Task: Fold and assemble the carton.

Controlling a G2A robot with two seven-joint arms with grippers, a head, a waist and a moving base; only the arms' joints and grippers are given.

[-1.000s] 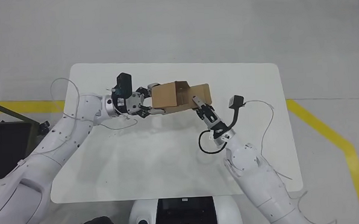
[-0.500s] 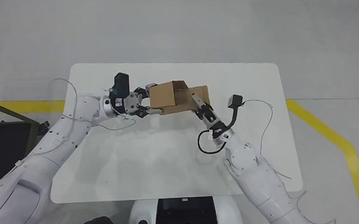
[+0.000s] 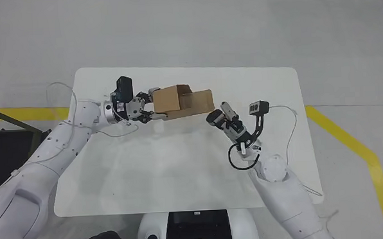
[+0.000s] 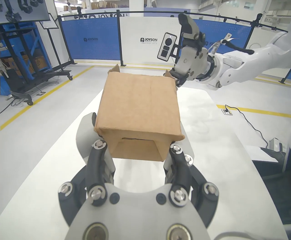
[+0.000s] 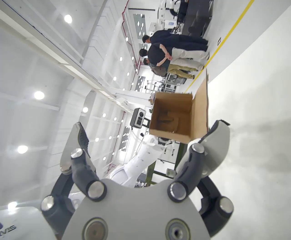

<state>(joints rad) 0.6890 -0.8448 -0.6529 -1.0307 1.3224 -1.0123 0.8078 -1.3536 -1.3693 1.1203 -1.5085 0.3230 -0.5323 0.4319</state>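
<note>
The brown carton [image 3: 178,100] lies on its side over the far middle of the white table [image 3: 174,175]. My left gripper [image 3: 147,109] is shut on its closed end, one finger [image 4: 91,120] pressed on each side wall of the carton [image 4: 138,106]. The open mouth of the carton [image 5: 176,116] faces my right gripper [image 3: 218,116], with one flap [image 5: 202,102] standing out along the table side. My right gripper [image 5: 147,134] is open and holds nothing. It hovers a short way off the open end, and its body [image 4: 189,64] shows beyond the carton's far corner.
A black cable loop [image 3: 234,159] hangs off the right forearm over the table. A thin white cable [image 3: 65,93] trails off the table's far left corner. The near half of the table is bare. Yellow floor tape [image 3: 347,138] runs past the right edge.
My right gripper has left the carton's open end and drawn back to the right. The left gripper has shifted the carton slightly leftward.
</note>
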